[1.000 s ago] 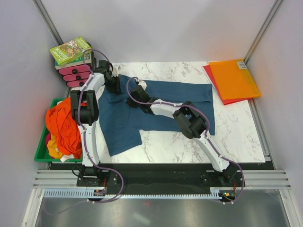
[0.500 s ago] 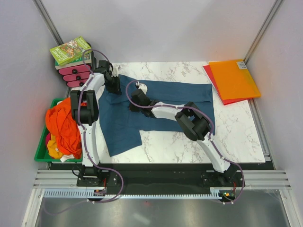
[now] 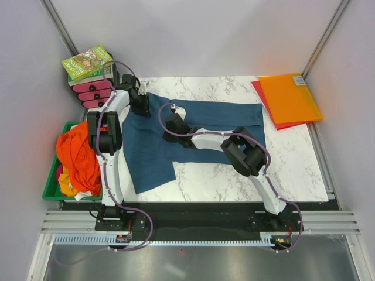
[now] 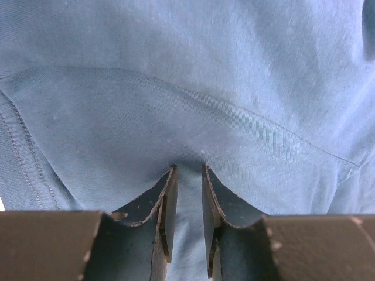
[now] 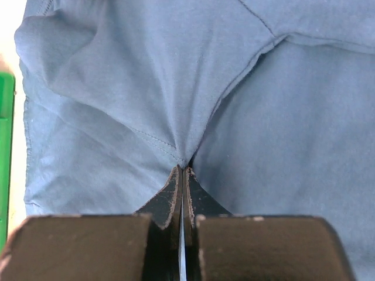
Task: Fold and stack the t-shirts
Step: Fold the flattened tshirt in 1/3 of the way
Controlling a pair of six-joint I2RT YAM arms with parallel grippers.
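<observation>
From above, you are seeing both arms reaching away from their bases over the marble table [image 3: 234, 181], with the teal shirt [image 3: 152, 155] lying spread across its left and middle parts, one sleeve hanging toward the near edge. To the left of the table, the orange shirts [image 3: 76, 155] are sitting heaped in the green bin [image 3: 51, 190], apart from the teal one. Farther out, the right gripper [image 3: 171, 121] is resting on the shirt's middle, and beyond it the left gripper [image 3: 142, 106] is sitting at the shirt's far left corner. That view is hiding both sets of jaws from you, so go to the wrist cameras. On the right wrist, the fingers [image 5: 167, 202] are pressing almost together, nipping a small peak of teal cloth with seams running away from it; this camera is also catching a strip of the bin at its left edge. On the left wrist, the fingers [image 4: 153, 206] are standing a narrow gap apart with the same shirt lying nearly flat beneath the tips. Only the top view is giving you the far end: the orange and red folders [image 3: 290, 96] lying at the far right corner, and the book [image 3: 87, 62] perching off the far left corner.
</observation>
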